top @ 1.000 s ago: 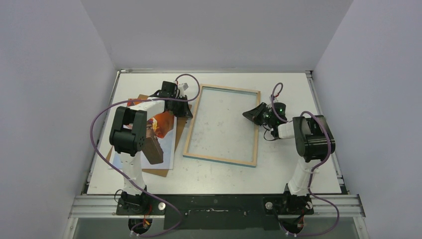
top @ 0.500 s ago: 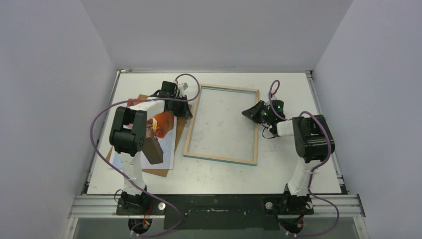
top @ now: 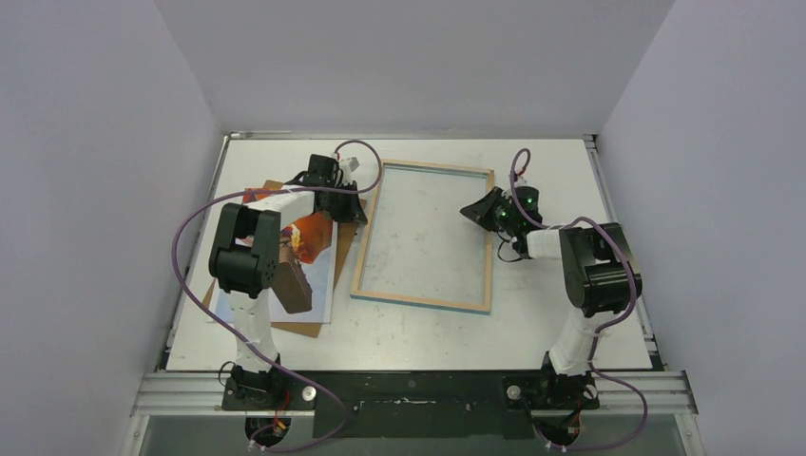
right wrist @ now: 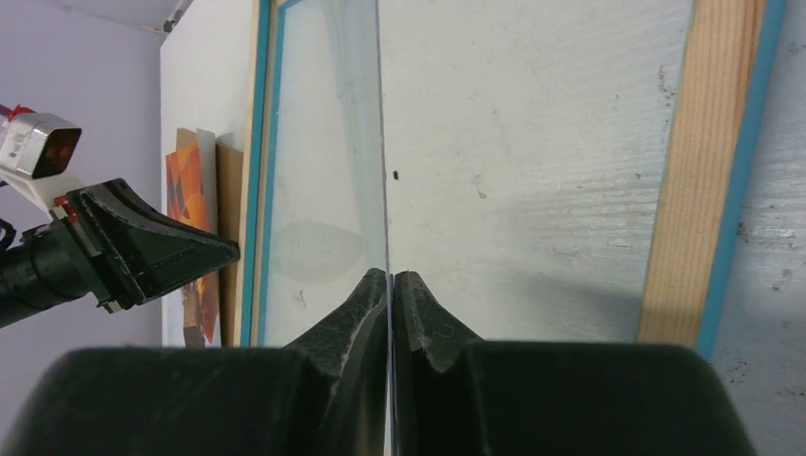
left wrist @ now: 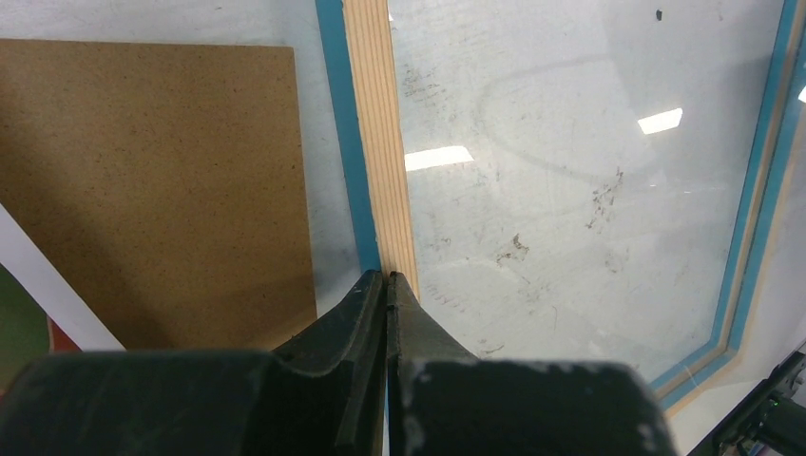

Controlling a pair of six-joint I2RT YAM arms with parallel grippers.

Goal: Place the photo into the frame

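On the left of the bench [top: 409,342] the photo [top: 321,271] lies flat, picture up, on a brown backing board [left wrist: 162,190]. In the overhead view its long axis runs roughly 1 to 7 o'clock, and the left arm partly covers it. The left end effector [left wrist: 386,277] is pinched shut and empty, its tips at the wooden left rail of the frame [top: 423,302]; I can't tell whether they touch. From those tips the photo sits at about 8 o'clock, close by, so this arm is plainly the nearer one. The frame lies wooden side up mid-bench, long axis about 12 to 6, just to the 3 o'clock side of the photo. Over its right half the right end effector [right wrist: 390,275] is closed on what looks like the raised edge of a clear pane [right wrist: 318,171], which slopes away toward the left rail. I'd judge the photo must travel toward 3 o'clock, with its long sides kept parallel to the rails.
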